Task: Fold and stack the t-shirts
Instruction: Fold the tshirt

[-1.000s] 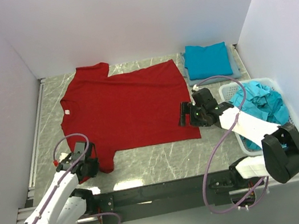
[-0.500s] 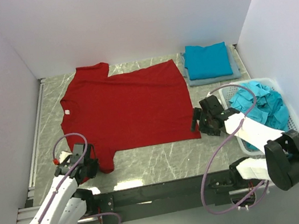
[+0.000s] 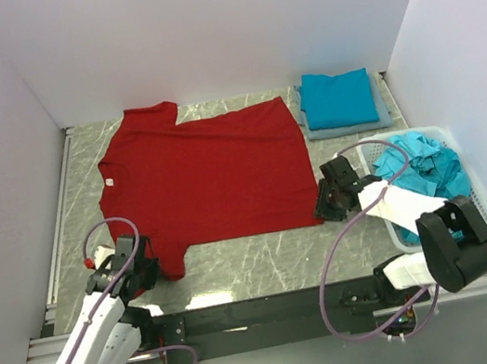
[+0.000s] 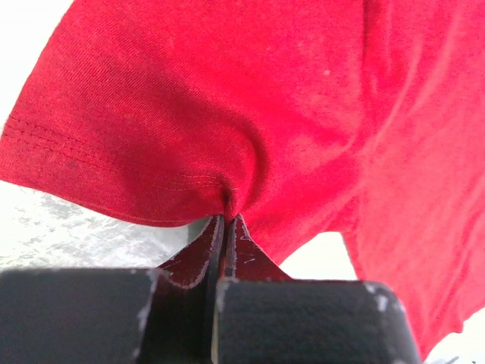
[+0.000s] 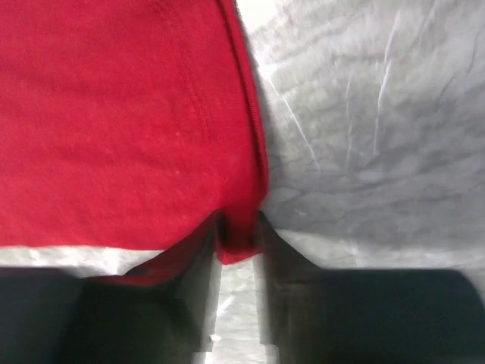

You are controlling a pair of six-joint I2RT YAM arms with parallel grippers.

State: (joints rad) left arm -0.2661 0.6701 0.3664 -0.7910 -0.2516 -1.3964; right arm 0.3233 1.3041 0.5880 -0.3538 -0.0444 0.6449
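Pinching the red t-shirt (image 3: 205,175) at 2 spots: sleeve hem in the left gripper (image 4: 224,220), bottom corner in the right gripper (image 5: 239,243), rest flat ahead of both. Shallow bites, could slip mid-fold.

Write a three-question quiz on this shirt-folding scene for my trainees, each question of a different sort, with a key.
1. Which does the left claw grip? A) the red shirt's sleeve B) the basket C) a teal shirt
2. True or false: the right claw is inside the basket.
3. Fill in: the folded teal shirt lies at the table's far ___ corner.
Key: 1 A. 2 False; it is at the red shirt's hem corner. 3 right.
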